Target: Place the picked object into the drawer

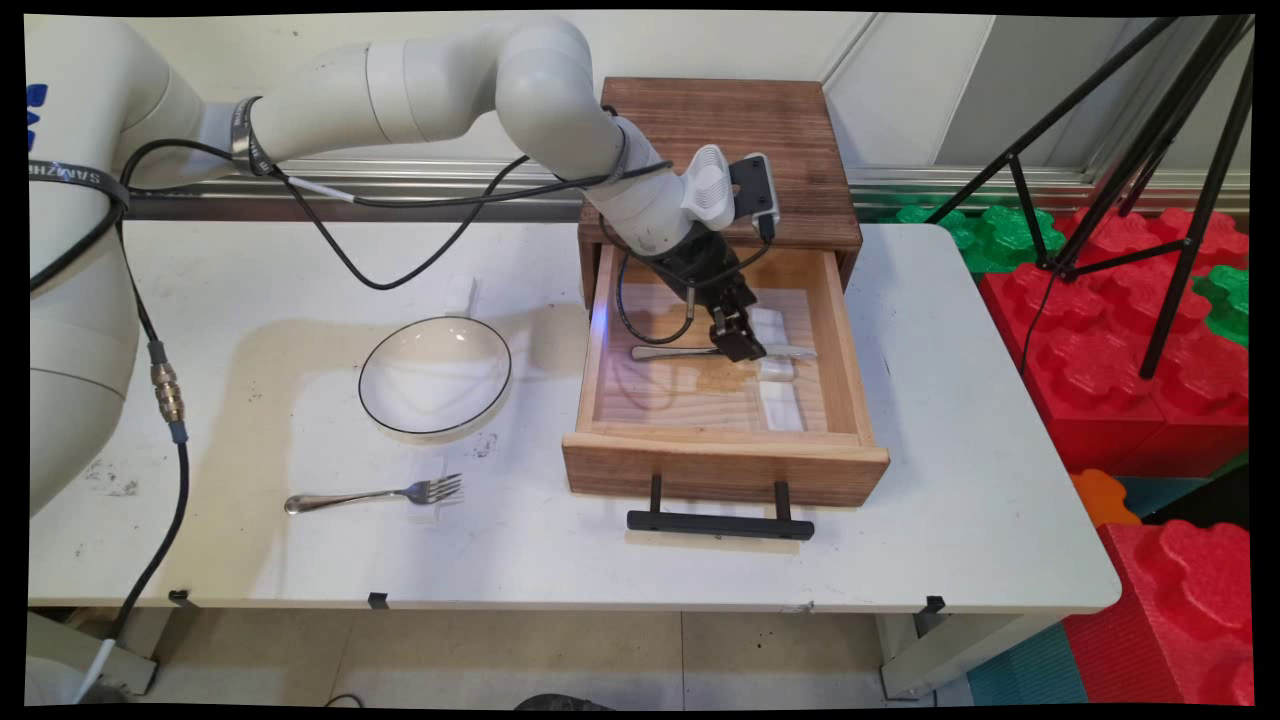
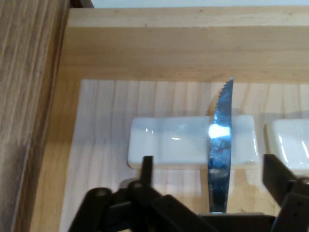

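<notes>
1. Pincer [image 2: 207,166] spread wide, empty, low in drawer [image 1: 840,330], right of centre frame.
2. Knife [image 2: 221,145] between its fingers, across white rest [image 2: 174,140].
3. In main view knife lies horizontal, handle left.

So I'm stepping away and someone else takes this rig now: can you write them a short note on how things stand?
Gripper: open, down inside the open wooden drawer, fingers on either side of a serrated knife.
Knife: lies across a white rest on the drawer floor; a second white rest sits beside it. Not gripped or lifted.
On the table: a white bowl and a fork, left of the drawer and apart from each other.
</notes>
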